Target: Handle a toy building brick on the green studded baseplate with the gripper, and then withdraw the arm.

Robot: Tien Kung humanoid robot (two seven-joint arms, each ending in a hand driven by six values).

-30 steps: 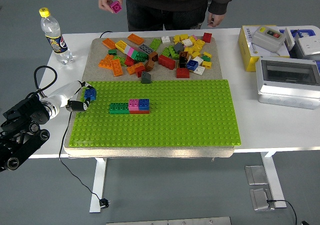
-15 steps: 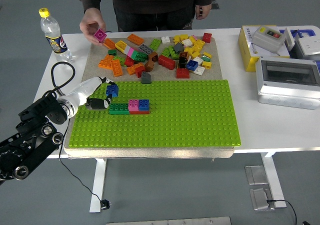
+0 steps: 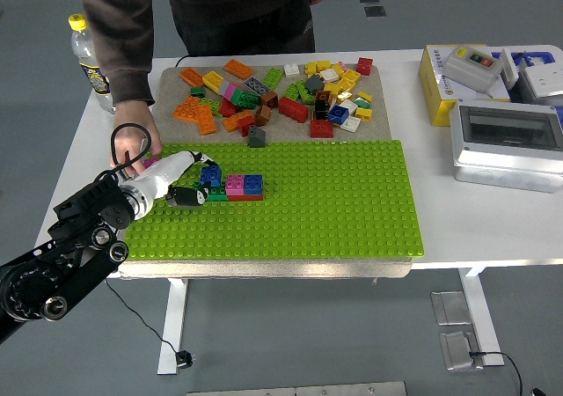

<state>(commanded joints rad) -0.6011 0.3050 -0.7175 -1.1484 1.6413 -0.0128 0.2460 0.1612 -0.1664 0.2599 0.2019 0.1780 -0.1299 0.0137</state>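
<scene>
A: What's the left arm (image 3: pixel 66 260) made of?
B: Black links with round joint housings, pale circular caps near the lower end, and a thin black cable looping above the wrist.
A: And the left robot hand (image 3: pixel 180 180)?
B: White shell, with dark fingers (image 3: pixel 186 197).
A: The person?
B: Dark brown long sleeve (image 3: pixel 119 35), dark top, bare light-skinned hand (image 3: pixel 134 141).

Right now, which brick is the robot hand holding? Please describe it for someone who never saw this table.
Find the green studded baseplate, then the short brick row near its left side. At that row's left end, the left robot hand holds a blue brick over the green brick. It sits higher than the neighbouring pink brick.
</scene>
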